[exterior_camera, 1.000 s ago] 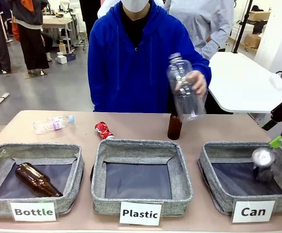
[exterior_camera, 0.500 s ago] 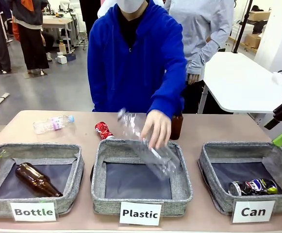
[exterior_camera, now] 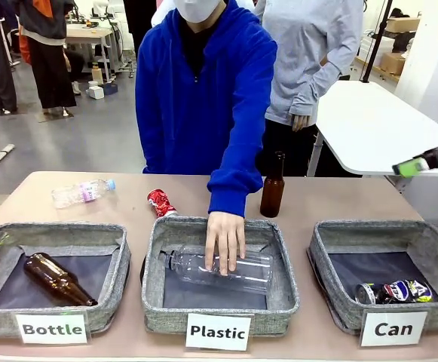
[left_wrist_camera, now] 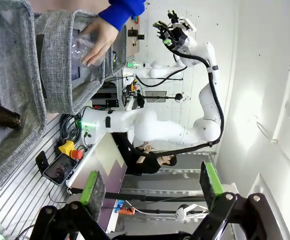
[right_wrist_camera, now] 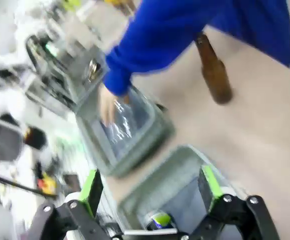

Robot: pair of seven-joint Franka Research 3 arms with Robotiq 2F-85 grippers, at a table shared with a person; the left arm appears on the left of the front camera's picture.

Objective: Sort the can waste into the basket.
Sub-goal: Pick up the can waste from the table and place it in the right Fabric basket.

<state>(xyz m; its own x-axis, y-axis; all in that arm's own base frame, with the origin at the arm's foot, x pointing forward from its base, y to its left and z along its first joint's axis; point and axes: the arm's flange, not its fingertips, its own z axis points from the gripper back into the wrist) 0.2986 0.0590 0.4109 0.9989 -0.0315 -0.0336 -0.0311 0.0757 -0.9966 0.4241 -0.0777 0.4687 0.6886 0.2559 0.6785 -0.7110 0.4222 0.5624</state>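
The dark blue and silver crushed can (exterior_camera: 396, 291) lies on its side inside the grey "Can" basket (exterior_camera: 332, 235), near the front. In the blurred right wrist view the can (right_wrist_camera: 157, 220) sits low between my fingers, far below them. The red can (exterior_camera: 160, 202) lies on the table behind the "Plastic" basket (exterior_camera: 283, 260). My right gripper (right_wrist_camera: 149, 187) is open and empty, high above the table's right end, with one green fingertip (exterior_camera: 408, 167) at the frame's edge. Over at the far left my left gripper (left_wrist_camera: 152, 185) is open and empty.
A person's hand (exterior_camera: 225, 240) rests on a clear plastic bottle (exterior_camera: 241, 270) in the "Plastic" basket. A brown bottle (exterior_camera: 271, 188) stands behind that basket; another (exterior_camera: 56, 279) lies in the "Bottle" basket (exterior_camera: 117, 260). A small clear bottle (exterior_camera: 83, 192) lies at the back left.
The blue and silver can dropped from my right gripper and came to rest in the "Can" basket. My right gripper rose up and away. The person laid the clear bottle into the "Plastic" basket.
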